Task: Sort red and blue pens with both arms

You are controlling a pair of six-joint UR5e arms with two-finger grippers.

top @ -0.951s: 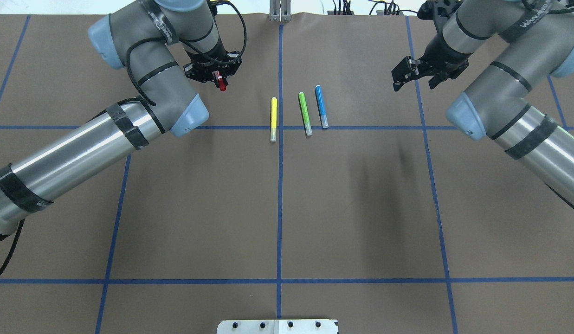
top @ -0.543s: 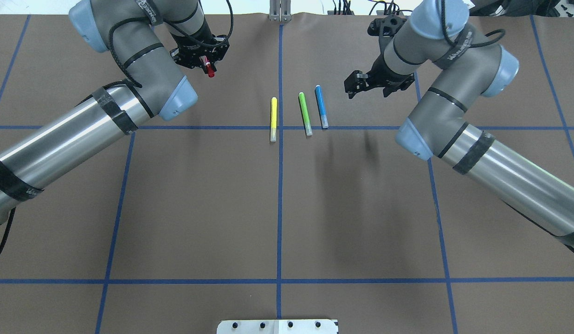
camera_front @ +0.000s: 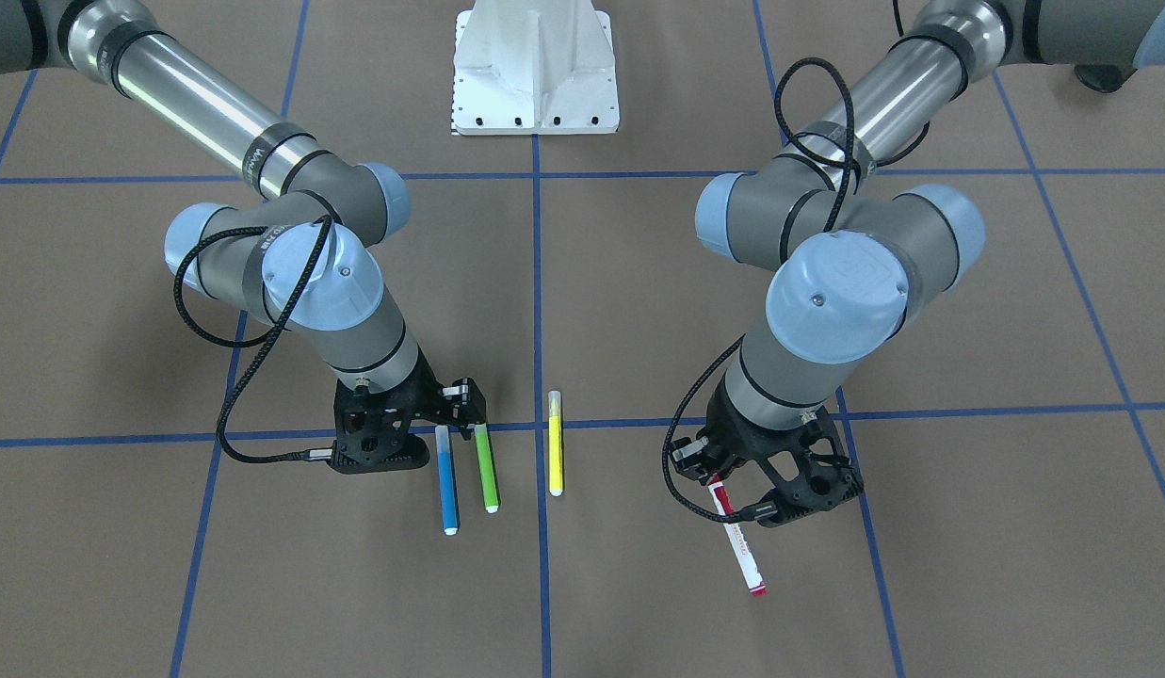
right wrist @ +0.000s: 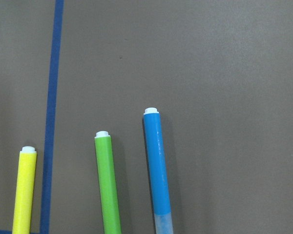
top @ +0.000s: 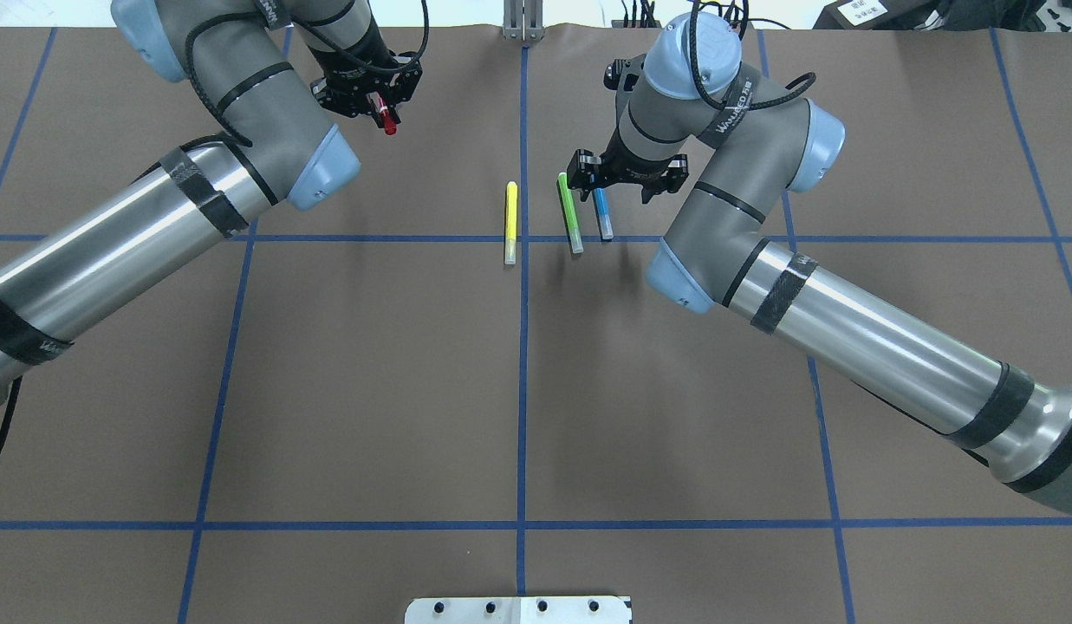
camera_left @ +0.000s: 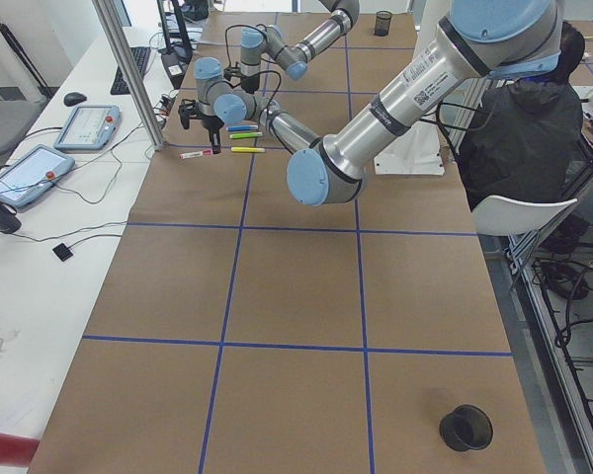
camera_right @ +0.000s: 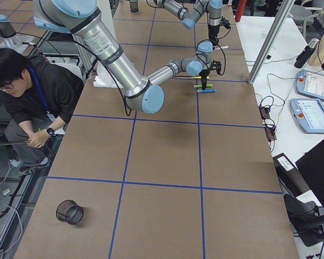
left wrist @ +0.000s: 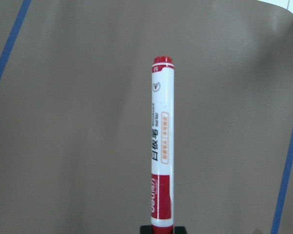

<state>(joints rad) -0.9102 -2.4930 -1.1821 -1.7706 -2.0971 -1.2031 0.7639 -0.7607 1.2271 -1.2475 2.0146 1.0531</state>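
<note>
We find the left gripper [camera_front: 725, 482] clenched on the red marker [camera_front: 740, 546]. It grips the cap end. The white barrel with its printed label and red tail juts out past the fingers, away from the robot. The left wrist view shows the marker [left wrist: 161, 146] running straight out over bare brown surface. We cannot tell whether its free end touches the table [top: 371, 390]. In the overhead view the marker [top: 386, 123] sits in the far left square, well apart from the other pens.

The right gripper [top: 622, 178] is released, its jaws spread and holding nothing. It hangs over the far ends of the blue pen [top: 603, 217] and the green pen [top: 571, 217]. In the front-facing view one finger [camera_front: 463, 392] stands close to the clear-capped end of the green pen [camera_front: 487, 468], just beside the blue pen [camera_front: 445, 485]. We cannot confirm contact with either.

The blue pen lies flat on the table on the right arm's side of the centre line. It is nearly parallel to the green pen, just beside it but apart. The yellow pen [top: 510, 217] lies further left, almost on the centre tape line. The right wrist view shows all three side by side: blue [right wrist: 158, 170], green [right wrist: 107, 185], yellow [right wrist: 25, 190].

The table is covered in brown paper marked with a blue tape grid.
</note>
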